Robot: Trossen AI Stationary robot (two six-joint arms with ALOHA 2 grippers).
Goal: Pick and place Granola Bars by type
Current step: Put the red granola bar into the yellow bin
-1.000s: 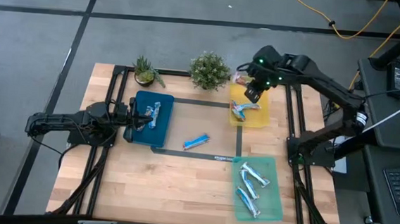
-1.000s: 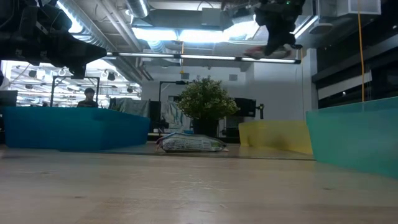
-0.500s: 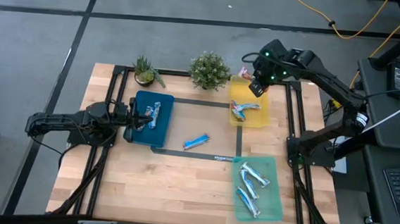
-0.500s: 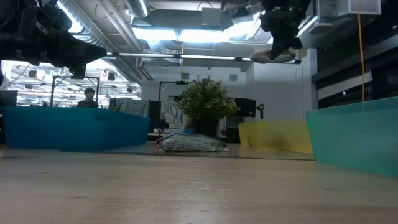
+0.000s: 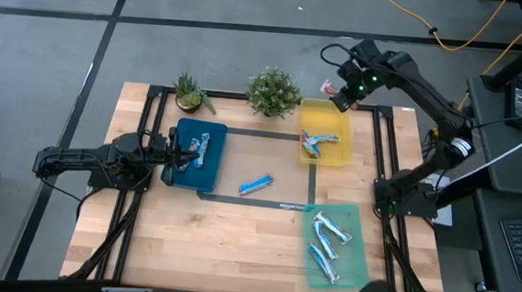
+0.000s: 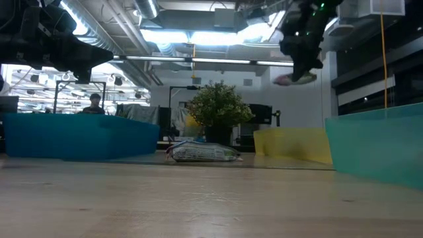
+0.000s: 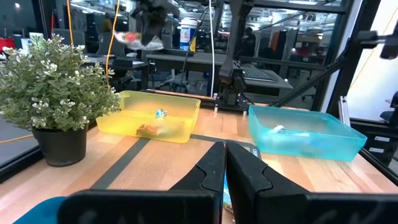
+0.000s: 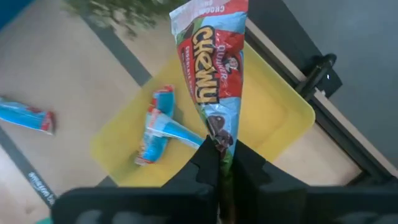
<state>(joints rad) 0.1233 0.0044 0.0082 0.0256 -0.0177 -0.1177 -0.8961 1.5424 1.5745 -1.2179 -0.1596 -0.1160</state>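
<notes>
The right gripper [image 8: 219,163], fingers clamped on a red-and-blue granola bar [image 8: 210,68], hangs high off the yellow tray [image 5: 327,155]'s one-o'clock corner, seemingly beyond the table edge, so releasing there would probably drop it outside, while the left gripper [image 7: 225,174], fingers together, waits over the blue tray [image 5: 206,165].
</notes>
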